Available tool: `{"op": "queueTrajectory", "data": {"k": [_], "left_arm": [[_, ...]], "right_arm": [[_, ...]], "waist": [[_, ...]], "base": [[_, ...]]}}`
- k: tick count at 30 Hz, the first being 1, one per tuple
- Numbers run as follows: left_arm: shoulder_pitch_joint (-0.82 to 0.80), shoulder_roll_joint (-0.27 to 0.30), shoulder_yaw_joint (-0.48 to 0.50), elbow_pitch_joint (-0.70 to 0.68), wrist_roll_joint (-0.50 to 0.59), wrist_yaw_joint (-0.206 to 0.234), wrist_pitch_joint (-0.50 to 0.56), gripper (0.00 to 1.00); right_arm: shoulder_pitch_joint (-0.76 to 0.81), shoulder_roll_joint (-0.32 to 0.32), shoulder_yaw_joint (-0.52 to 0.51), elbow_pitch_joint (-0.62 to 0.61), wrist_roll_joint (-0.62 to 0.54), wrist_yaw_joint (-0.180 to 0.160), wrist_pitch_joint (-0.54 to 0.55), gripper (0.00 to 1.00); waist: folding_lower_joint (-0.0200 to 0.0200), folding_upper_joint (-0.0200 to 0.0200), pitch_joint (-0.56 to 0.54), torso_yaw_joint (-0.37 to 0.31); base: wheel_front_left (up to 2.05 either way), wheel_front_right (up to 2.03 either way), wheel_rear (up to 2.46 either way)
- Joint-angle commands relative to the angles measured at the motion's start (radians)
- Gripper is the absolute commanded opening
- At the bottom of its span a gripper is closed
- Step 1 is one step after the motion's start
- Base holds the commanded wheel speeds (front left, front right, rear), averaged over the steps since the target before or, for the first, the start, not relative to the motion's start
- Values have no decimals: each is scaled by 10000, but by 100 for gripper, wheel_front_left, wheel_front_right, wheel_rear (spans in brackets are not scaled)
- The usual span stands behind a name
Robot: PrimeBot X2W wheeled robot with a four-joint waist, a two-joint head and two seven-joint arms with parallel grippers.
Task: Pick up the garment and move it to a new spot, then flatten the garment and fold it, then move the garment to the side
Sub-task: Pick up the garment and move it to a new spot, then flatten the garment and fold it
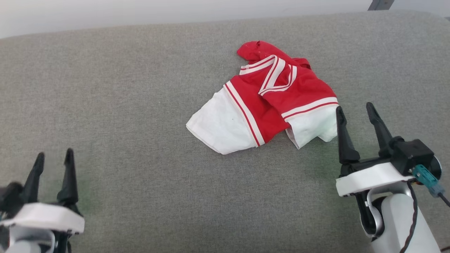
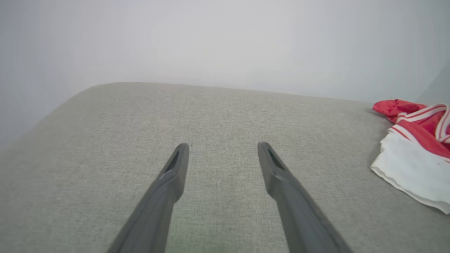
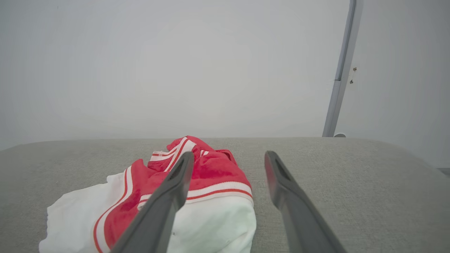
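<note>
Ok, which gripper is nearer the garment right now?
Right. The right gripper is at the white sleeve end of the garment, jaws open; the left gripper is far off to its left, over bare cushion.

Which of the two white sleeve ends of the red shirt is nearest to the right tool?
The smaller white sleeve end, next to the right tool; the wider white sleeve end lies farther to the left.

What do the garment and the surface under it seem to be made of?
The garment: likely thin soft cloth, matte; it lies crumpled with creases. The surface: probably grey woven upholstery fabric, matte; fine weave texture shows, edges rounded like padding.
</note>
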Motion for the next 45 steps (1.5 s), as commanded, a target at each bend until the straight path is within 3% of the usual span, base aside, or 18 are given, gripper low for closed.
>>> {"op": "queueTrajectory", "data": {"k": [1,10,17,22,27,32,36,41,45], "left_arm": [[418,-336,596,-482,645,-148,-51,100],[1462,-1421,2059,-1965,2022,-366,-50,100],[1756,-1469,1914,-1954,2130,-371,-52,100],[1786,-1565,1939,-1959,2111,-372,-52,100],[1696,-1669,1777,-2033,2060,-368,-51,100],[1491,-1825,1573,-1993,1938,-361,-51,100],[1295,-1955,1349,-1982,1773,-361,-53,100],[1030,-2065,1099,-1905,1591,-362,-53,100],[833,-2069,1041,-1860,1511,-362,-51,100]], "right_arm": [[183,-6,-78,-102,-49,-3,-49,100],[446,-7,-204,-388,-122,-3,-47,100],[548,-6,-115,-366,-133,-3,-47,100],[525,-109,622,144,-1047,-3,102,100],[93,-1346,2720,266,-1598,-6,1869,100],[-443,-2890,4445,-542,-1030,-6,4377,100],[-888,-3725,5185,-1318,-432,-6,6000,100],[-1272,-4047,5223,-1884,-387,-6,7045,100],[-1262,-3898,4960,-2106,-720,-6,7504,100]], "waist": [[0,0,-93,-23],[0,0,-261,-129],[0,0,-405,-208],[0,0,-454,-263],[0,0,-342,-200],[0,0,-111,-22],[0,0,219,187],[0,0,641,470],[0,0,913,620]], "base": [[0,0,0],[0,0,0],[0,0,0],[0,0,0],[0,0,0],[0,0,0],[0,0,0],[0,0,0],[0,0,0]]}}
